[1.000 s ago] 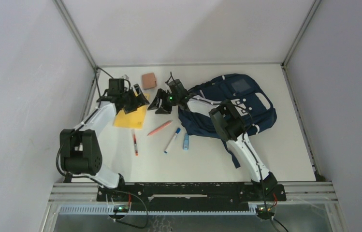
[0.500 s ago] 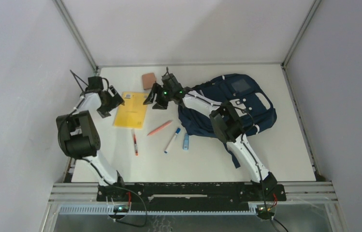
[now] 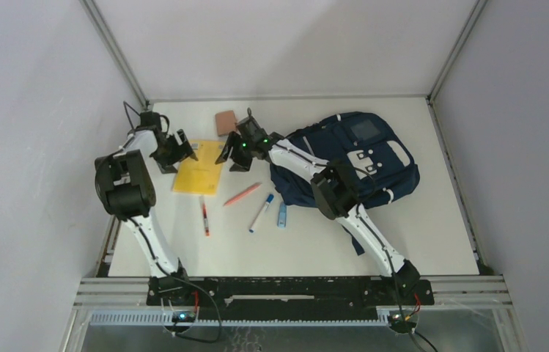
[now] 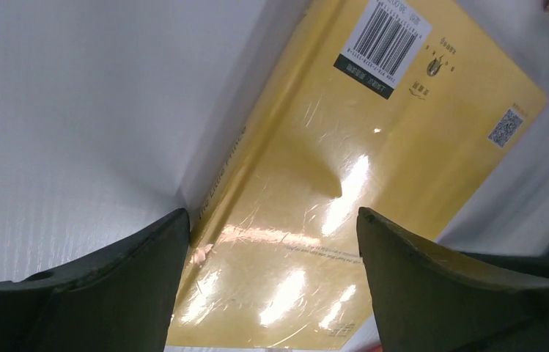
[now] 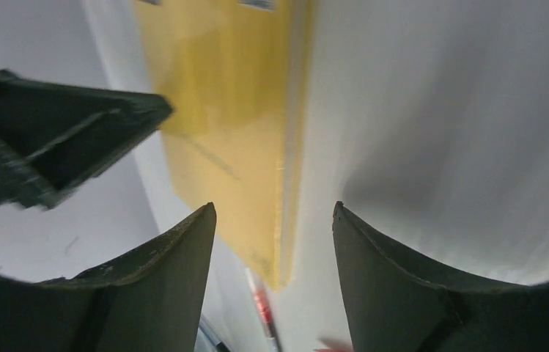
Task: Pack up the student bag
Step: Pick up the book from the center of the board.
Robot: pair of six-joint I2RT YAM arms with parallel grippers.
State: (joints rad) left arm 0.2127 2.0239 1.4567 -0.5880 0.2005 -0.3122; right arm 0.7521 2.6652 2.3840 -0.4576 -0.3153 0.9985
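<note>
Yellow book (image 3: 199, 176) flat on surface (image 3: 432, 242), brown pad (image 3: 226, 121) beyond it. Red pen (image 3: 204, 215), orange pencil (image 3: 242, 194), blue marker (image 3: 261, 213) nearer. Left fingers (image 3: 182, 149) and right fingers (image 3: 229, 155) flank book's far end — both spread wide, empty. Student bag (image 3: 363, 154) lies right of right fingers, apart — right arm crosses its left edge.

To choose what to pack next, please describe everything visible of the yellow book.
The yellow book is thin, with a glossy cover. It shows a white barcode label and a small QR code. It lies flat and closed on the white table, left of the student bag and apart from it. The open left gripper and open right gripper flank it; neither holds it.
</note>
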